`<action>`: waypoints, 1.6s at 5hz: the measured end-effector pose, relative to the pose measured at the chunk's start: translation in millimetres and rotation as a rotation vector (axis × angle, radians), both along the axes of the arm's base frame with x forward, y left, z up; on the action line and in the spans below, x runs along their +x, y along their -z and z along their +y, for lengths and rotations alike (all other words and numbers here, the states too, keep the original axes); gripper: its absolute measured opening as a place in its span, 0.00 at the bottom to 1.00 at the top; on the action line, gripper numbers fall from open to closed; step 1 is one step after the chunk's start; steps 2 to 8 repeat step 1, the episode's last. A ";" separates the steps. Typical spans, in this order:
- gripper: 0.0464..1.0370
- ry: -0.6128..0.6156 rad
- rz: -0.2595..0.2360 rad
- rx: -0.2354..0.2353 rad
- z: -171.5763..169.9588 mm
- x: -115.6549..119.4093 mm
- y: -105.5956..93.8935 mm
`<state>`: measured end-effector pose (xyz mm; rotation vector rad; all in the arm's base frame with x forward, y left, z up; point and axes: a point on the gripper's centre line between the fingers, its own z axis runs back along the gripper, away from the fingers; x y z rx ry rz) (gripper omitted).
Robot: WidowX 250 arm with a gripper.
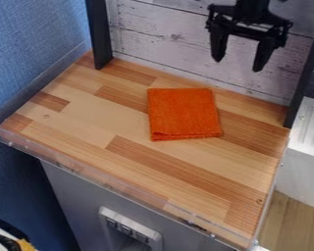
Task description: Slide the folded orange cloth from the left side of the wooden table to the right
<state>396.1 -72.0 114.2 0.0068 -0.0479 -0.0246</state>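
Observation:
The black gripper [238, 63] hangs at the top right of the view, in front of the whitewashed plank backboard. Its two fingers stand wide apart, pointing down, with nothing between them. Below and to the left of it, an orange cloth [183, 113], folded into a rough square, lies flat on the wooden tabletop [88, 117]. The gripper is above the cloth and apart from it.
Black upright posts stand at the back left [99, 34] and right [306, 73] of the top. A clear low rail [114, 186] runs along the front edge. The plank backboard [160, 44] closes off the back, and a blue wall rises at the left.

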 end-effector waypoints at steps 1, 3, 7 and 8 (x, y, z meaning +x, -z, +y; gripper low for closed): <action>0.96 -0.005 0.023 -0.007 -9.9 -0.2 -0.8; 0.96 -0.005 0.023 -0.007 -9.9 -0.2 -0.8; 0.96 -0.005 0.023 -0.007 -9.9 -0.2 -0.8; 0.96 -0.005 0.023 -0.007 -9.9 -0.2 -0.8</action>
